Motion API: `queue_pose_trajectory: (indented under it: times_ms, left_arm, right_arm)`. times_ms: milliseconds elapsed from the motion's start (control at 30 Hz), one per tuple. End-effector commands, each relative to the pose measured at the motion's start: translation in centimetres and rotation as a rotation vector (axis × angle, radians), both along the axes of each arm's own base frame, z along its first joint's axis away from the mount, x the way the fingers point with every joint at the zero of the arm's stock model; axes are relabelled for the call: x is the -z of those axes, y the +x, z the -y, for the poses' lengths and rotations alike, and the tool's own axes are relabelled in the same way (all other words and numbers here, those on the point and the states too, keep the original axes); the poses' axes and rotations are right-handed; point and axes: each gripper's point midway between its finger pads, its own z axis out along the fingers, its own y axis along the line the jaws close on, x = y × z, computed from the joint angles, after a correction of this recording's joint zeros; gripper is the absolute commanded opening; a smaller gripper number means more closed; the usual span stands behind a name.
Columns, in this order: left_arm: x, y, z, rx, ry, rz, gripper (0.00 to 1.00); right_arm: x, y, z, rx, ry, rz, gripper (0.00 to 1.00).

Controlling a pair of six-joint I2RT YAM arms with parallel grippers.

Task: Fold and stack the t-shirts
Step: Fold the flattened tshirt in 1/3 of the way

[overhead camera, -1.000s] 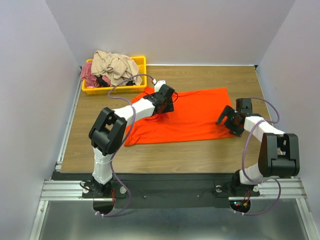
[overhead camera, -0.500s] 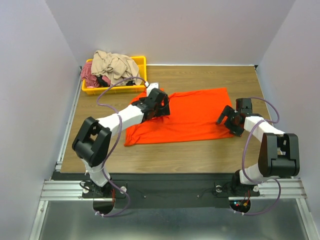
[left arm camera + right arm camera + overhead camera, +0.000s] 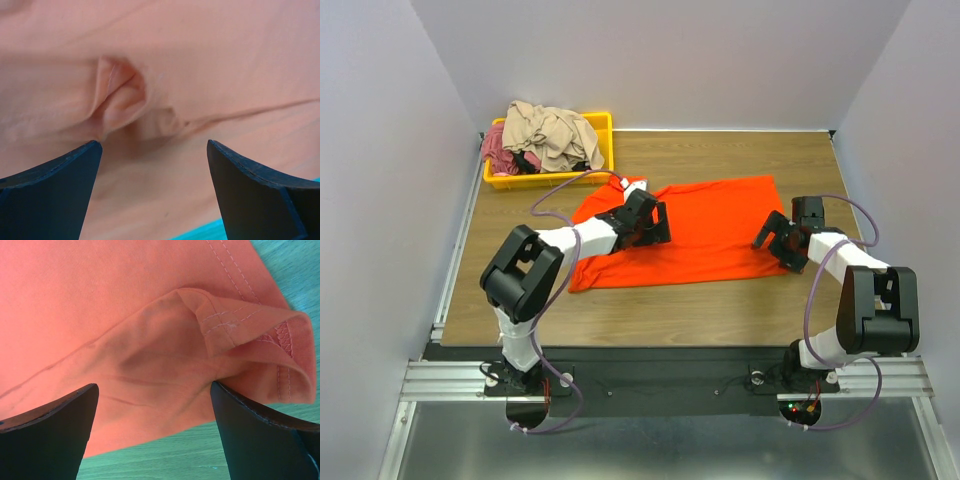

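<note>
The bright orange-red t-shirt (image 3: 715, 235) lies spread on the wooden table. My left gripper (image 3: 660, 222) hovers low over its left part, open, with nothing between the fingers. In the left wrist view the left gripper (image 3: 154, 150) frames a small pinched-up wrinkle (image 3: 120, 95) in the cloth. My right gripper (image 3: 770, 237) is at the shirt's right edge, also open. In the right wrist view the right gripper (image 3: 154, 390) straddles the edge, with a turned-over hem corner (image 3: 260, 335) by the right finger. A beige-tan t-shirt (image 3: 552, 130) and a dusty-pink one (image 3: 498, 150) lie bunched in the tray.
The yellow plastic tray (image 3: 606, 135) stands at the back left corner of the table (image 3: 720, 300). Grey walls close in the left, back and right sides. A metal rail (image 3: 650, 375) with the arm bases runs along the near edge.
The left gripper has opened and let go of the orange-red cloth, leaving a small wrinkle. It shifted slightly toward the front and its elbow swung. The right arm has not moved.
</note>
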Motion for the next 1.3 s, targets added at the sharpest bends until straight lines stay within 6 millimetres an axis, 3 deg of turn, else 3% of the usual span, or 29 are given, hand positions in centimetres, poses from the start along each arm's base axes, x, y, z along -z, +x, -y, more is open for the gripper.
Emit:
queue_pose_trajectory:
  times_ms: [0, 133, 167, 233, 267, 367, 433, 500, 533, 567, 600, 633, 667, 733, 767, 900, 1067, 1267]
  left_arm:
    - [-3.1, 3.9, 2.1, -0.030, -0.061, 0.119, 0.98]
    - [-3.5, 7.7, -0.7, -0.146, 0.005, 0.168, 0.98]
    - [-4.5, 9.6, -2.0, -0.191, 0.005, 0.196, 0.98]
    - [-5.1, 11.2, -2.8, -0.207, 0.006, 0.211, 0.99]
    - [-6.3, 12.1, -2.9, -0.209, 0.004, 0.241, 0.99]
    - [-8.9, 13.3, -3.6, -0.216, 0.031, 0.311, 0.99]
    - [-10.7, 13.1, -3.8, -0.214, 0.023, 0.342, 0.98]
    - [-11.0, 12.3, -4.3, -0.213, 0.018, 0.341, 0.98]
    - [-12.4, 11.6, -4.5, -0.210, 0.001, 0.361, 0.98]
    - [-11.2, 10.3, -4.9, -0.202, 0.009, 0.333, 0.98]
    - [-12.8, 9.3, -5.3, -0.214, -0.027, 0.353, 0.98]
    - [-12.9, 8.4, -5.6, -0.217, -0.041, 0.350, 0.98]
    - [-10.8, 6.6, -5.9, -0.200, -0.035, 0.306, 0.99]
    - [-11.5, 4.7, -5.5, -0.185, -0.111, 0.312, 0.99]
    - [-9.5, 2.7, -4.8, -0.142, -0.120, 0.267, 0.99]
    - [-8.4, -0.2, -2.1, -0.044, -0.175, 0.224, 0.99]
    - [-6.4, 0.0, -0.3, -0.011, -0.157, 0.181, 0.99]
    - [-4.0, 1.6, 0.5, -0.011, -0.096, 0.152, 0.99]
  right_arm:
    - [1.4, -1.1, 0.2, -0.005, -0.022, -0.051, 1.00]
    - [1.2, -1.1, 0.2, -0.004, -0.023, -0.047, 1.00]
    - [1.2, -1.1, 0.2, -0.004, -0.023, -0.047, 1.00]
    - [1.2, -1.1, 0.2, -0.004, -0.023, -0.045, 1.00]
    - [1.2, -1.1, 0.2, -0.004, -0.023, -0.045, 1.00]
    - [1.0, -1.0, 0.2, -0.007, -0.025, -0.038, 1.00]
    - [0.8, -0.9, 0.2, -0.007, -0.025, -0.032, 1.00]
    - [0.1, -0.6, 0.2, -0.011, -0.026, -0.007, 1.00]
    - [-0.1, -0.5, 0.2, -0.015, -0.027, 0.001, 1.00]
    - [-0.8, -0.2, 0.1, -0.023, -0.022, 0.023, 1.00]
    - [-1.1, -0.2, 0.0, -0.030, -0.020, 0.031, 1.00]
    - [-1.4, -0.1, -0.1, -0.034, -0.016, 0.040, 1.00]
    - [-1.8, 0.0, -0.2, -0.039, -0.013, 0.056, 1.00]
    - [-2.1, 0.0, -0.2, -0.039, -0.014, 0.065, 1.00]
    - [-2.3, 0.1, -0.3, -0.038, -0.012, 0.070, 1.00]
    - [-3.9, 0.8, -1.1, -0.060, 0.030, 0.117, 1.00]
    - [-5.1, 1.6, -1.4, -0.057, 0.049, 0.151, 1.00]
    - [-4.3, 1.8, -1.8, -0.086, 0.066, 0.134, 1.00]
